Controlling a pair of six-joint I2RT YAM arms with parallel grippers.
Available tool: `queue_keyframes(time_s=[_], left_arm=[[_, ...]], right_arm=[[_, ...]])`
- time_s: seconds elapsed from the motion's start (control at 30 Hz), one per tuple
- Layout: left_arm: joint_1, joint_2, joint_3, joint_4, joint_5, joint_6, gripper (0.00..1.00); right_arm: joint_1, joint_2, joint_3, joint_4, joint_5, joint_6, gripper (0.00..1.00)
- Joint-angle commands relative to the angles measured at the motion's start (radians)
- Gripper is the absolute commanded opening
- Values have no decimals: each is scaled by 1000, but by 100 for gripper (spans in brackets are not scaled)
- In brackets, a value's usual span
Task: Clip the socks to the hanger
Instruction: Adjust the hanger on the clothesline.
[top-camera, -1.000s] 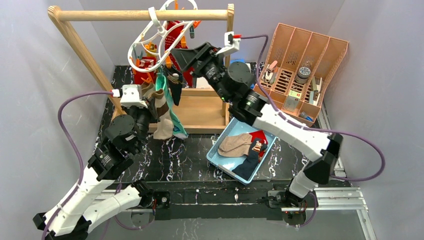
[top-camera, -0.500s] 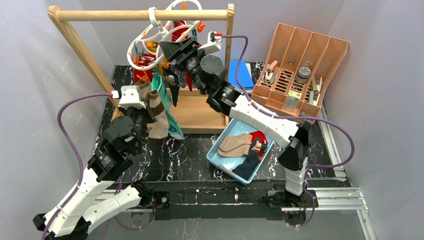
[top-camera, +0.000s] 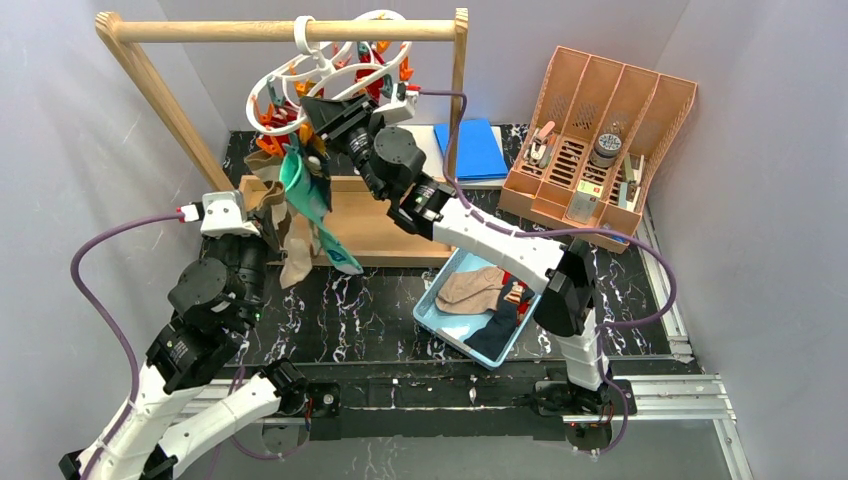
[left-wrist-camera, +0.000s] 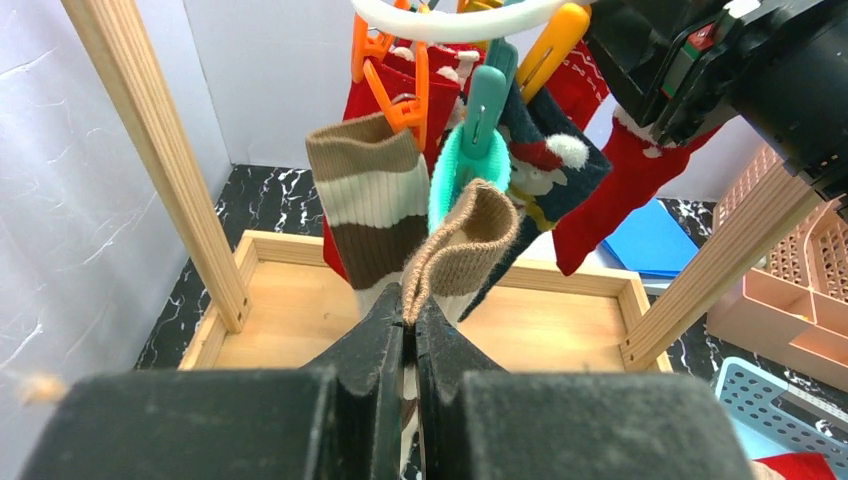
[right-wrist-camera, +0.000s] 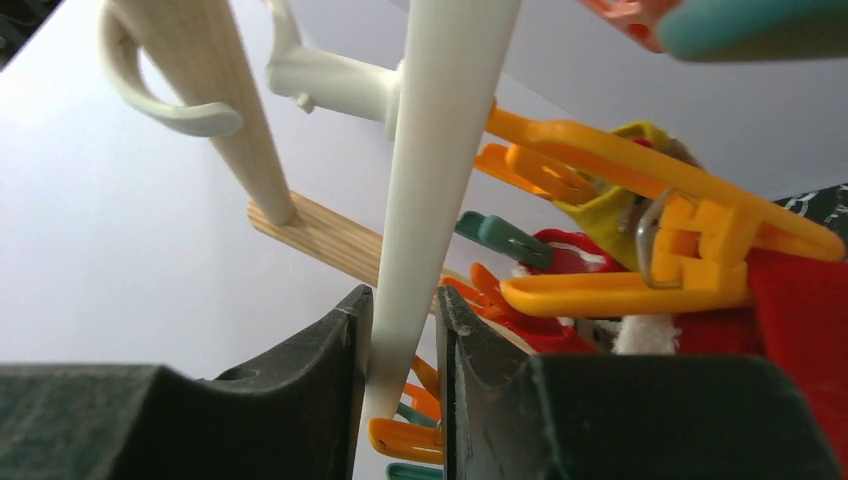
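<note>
Left gripper (left-wrist-camera: 408, 305) pinches a tan sock (left-wrist-camera: 465, 235) (cuff up); right gripper (right-wrist-camera: 402, 312) straddles the hanger (right-wrist-camera: 440, 120).

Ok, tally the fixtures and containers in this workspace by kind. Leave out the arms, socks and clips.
Wooden rail frame: 1
White ring hanger: 1
Blue tray: 1
Pink organiser: 1
Blue flat pad: 1
Total: 5
</note>
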Motion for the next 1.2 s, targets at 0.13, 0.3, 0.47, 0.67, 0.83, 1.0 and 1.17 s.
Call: queue_keyframes(time_s=[0.13, 0.3, 0.47, 0.67, 0.83, 1.0, 1.17], left_arm=[[-1, -33, 15, -48, -27, 20, 0], [-1, -52, 19, -72, -28, 9, 0], [-1, -74, 19, -79, -33, 8, 0], [-1, -78, 24, -85, -29, 9, 0], [-1, -75, 9, -73, -14, -25, 0], [-1, -69, -10, -39, 2, -29, 0], [-1, -48, -33, 11, 7, -32, 0]], right_arm=[[79, 86, 34, 264, 116, -33, 36], [93, 153, 103, 297, 148, -22, 42], [106, 206, 162, 287, 159, 1, 65], [124, 149, 76, 313, 149, -26, 76], [162, -17, -151, 320, 106, -103, 82], [185, -289, -515, 312, 25, -207, 87], [177, -563, -631, 112, 29, -343, 88]])
